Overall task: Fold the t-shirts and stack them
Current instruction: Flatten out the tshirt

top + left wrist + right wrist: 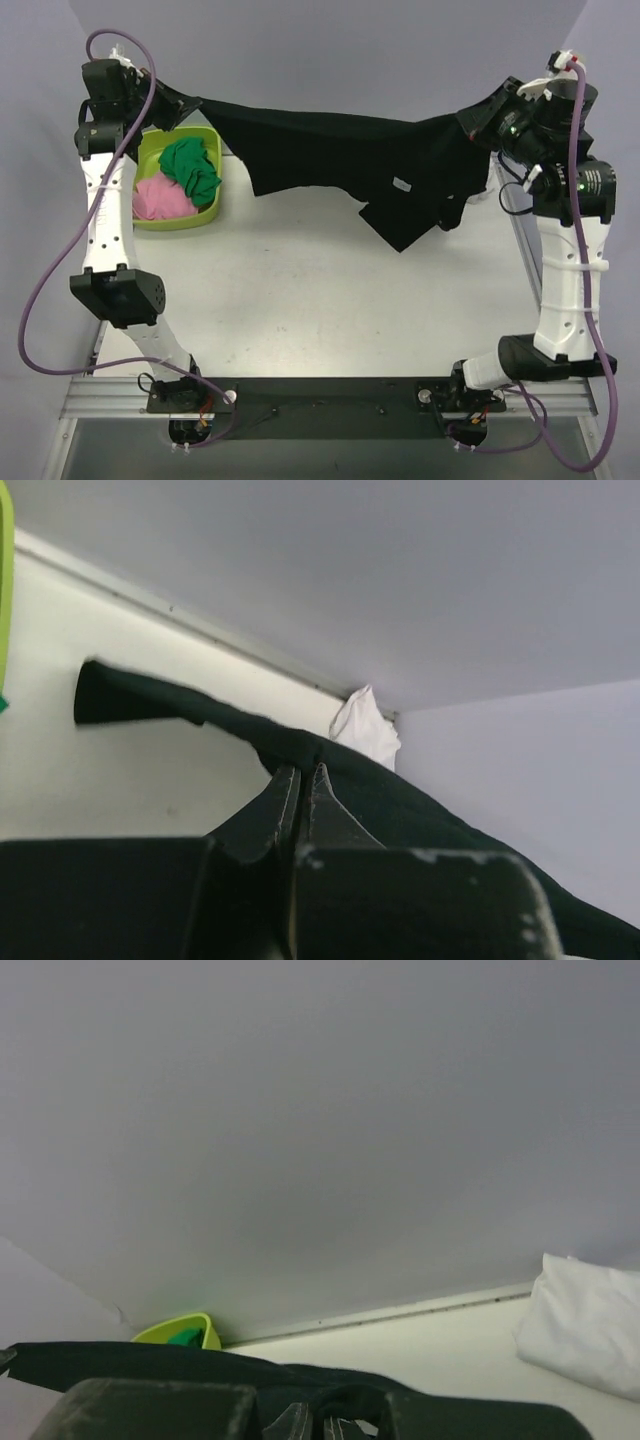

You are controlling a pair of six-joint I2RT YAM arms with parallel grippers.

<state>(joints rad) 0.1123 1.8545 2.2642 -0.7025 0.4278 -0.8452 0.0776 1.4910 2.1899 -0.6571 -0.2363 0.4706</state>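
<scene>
Sagging between left hand (188, 101) and right hand (468, 119), both pinching it, black t-shirt (330, 150) shows white label (402, 186)

The white table (300, 320) carries a lime-green tub (178, 224) at its far left. In the tub lie a green cloth (192, 168) and a pink cloth (160, 198). At the far right corner a white t-shirt (590, 1325) lies crumpled on the table, close to the back wall.
</scene>
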